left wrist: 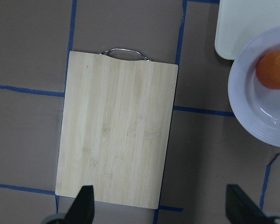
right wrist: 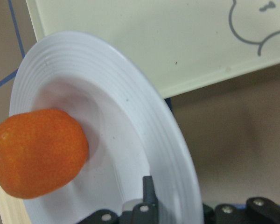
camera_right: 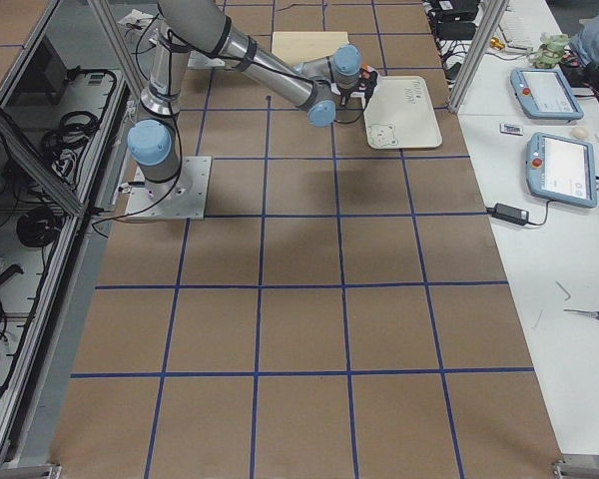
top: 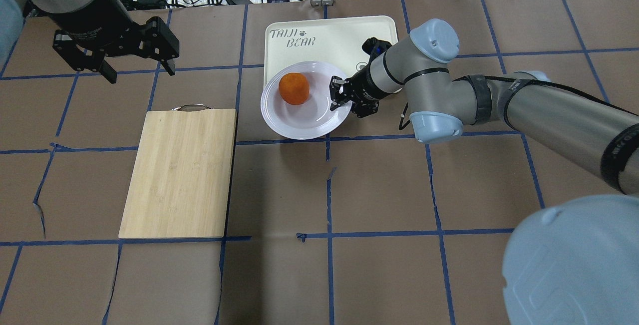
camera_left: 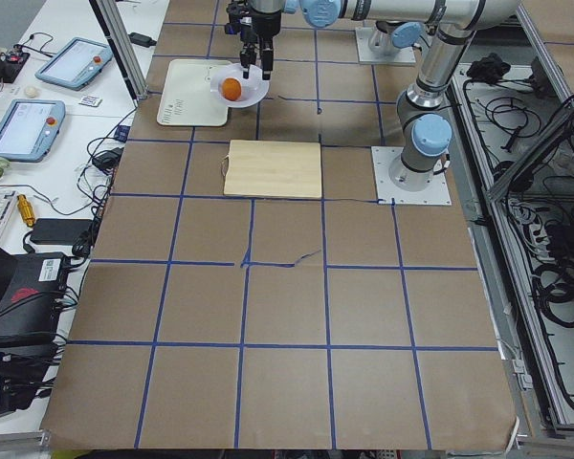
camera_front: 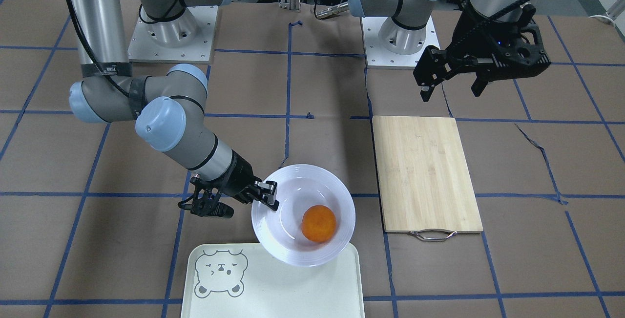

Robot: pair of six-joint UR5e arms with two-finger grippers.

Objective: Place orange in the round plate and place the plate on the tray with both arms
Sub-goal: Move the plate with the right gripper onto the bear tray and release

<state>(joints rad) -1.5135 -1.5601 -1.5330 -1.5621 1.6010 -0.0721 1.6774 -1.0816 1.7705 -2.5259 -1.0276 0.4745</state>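
The orange (camera_front: 319,223) lies inside the white round plate (camera_front: 298,181), off centre toward the tray. The plate overlaps the near edge of the cream tray (camera_front: 293,288) with the bear face. My right gripper (camera_front: 267,196) is shut on the plate's rim on the side away from the cutting board; in the right wrist view one finger (right wrist: 149,193) lies over the ribbed rim (right wrist: 172,154) next to the orange (right wrist: 37,154). My left gripper (camera_front: 451,83) hangs open and holds nothing, well above the table beyond the cutting board, far from the plate (top: 299,125).
A light wooden cutting board (camera_front: 425,174) with a metal handle lies beside the plate, under the left gripper's side. Brown paper with blue tape lines covers the table. Tablets and cables sit on a side bench (camera_left: 38,105) past the tray.
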